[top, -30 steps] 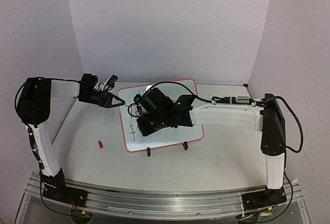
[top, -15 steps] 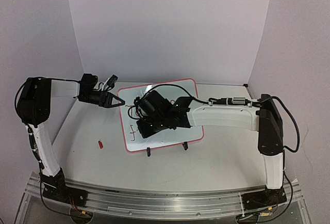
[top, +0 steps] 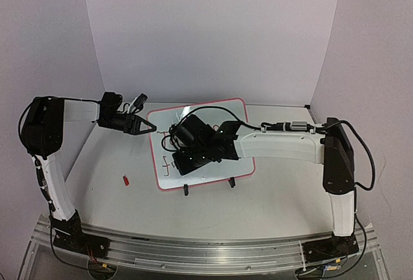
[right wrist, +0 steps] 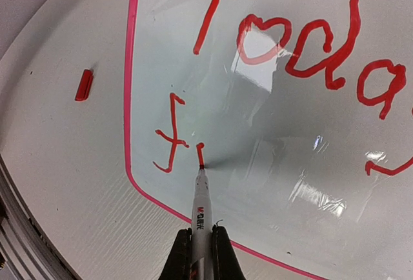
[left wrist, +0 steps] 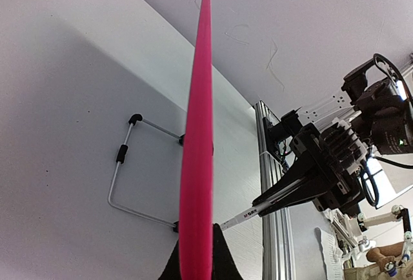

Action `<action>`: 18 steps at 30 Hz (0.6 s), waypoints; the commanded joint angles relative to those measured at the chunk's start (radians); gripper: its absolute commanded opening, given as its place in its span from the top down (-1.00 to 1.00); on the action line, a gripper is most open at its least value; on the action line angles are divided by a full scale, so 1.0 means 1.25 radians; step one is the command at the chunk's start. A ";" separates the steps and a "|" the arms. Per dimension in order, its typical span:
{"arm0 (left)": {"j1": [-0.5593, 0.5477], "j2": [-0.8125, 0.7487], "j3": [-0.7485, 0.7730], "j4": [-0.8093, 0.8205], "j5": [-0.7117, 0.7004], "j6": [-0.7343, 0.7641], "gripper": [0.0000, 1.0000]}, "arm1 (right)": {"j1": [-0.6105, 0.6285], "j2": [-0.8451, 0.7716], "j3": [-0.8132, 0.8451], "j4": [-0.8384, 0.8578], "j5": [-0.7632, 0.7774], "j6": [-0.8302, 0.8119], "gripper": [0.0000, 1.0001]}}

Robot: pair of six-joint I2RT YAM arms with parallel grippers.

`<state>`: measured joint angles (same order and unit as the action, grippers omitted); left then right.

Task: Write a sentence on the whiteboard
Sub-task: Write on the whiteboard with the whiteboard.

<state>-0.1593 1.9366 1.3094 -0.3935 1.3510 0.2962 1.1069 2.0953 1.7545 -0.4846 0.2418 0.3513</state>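
Whiteboard (right wrist: 258, 138): right claw (right wrist: 201, 233), bottom center, clamps a marker (right wrist: 201, 196) (tip touching the surface); left claw (left wrist: 195, 255) pinches its pink edge.

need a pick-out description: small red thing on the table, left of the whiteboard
On the white table, find the pink-framed whiteboard. Just off its left edge, near the lower corner, lies a small red piece, likely a marker cap. It is the only loose red item; all other red is writing on the board.
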 commanded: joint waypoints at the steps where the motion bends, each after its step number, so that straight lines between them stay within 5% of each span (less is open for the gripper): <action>1: -0.029 0.017 0.004 -0.017 -0.071 0.072 1.00 | -0.006 -0.001 -0.019 -0.032 0.011 0.016 1.00; 18: -0.029 0.018 0.007 -0.020 -0.070 0.075 1.00 | -0.007 0.001 0.045 -0.035 0.113 -0.041 1.00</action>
<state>-0.1593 1.9366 1.3094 -0.3935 1.3506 0.2968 1.1152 2.0953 1.7572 -0.5078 0.2751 0.3331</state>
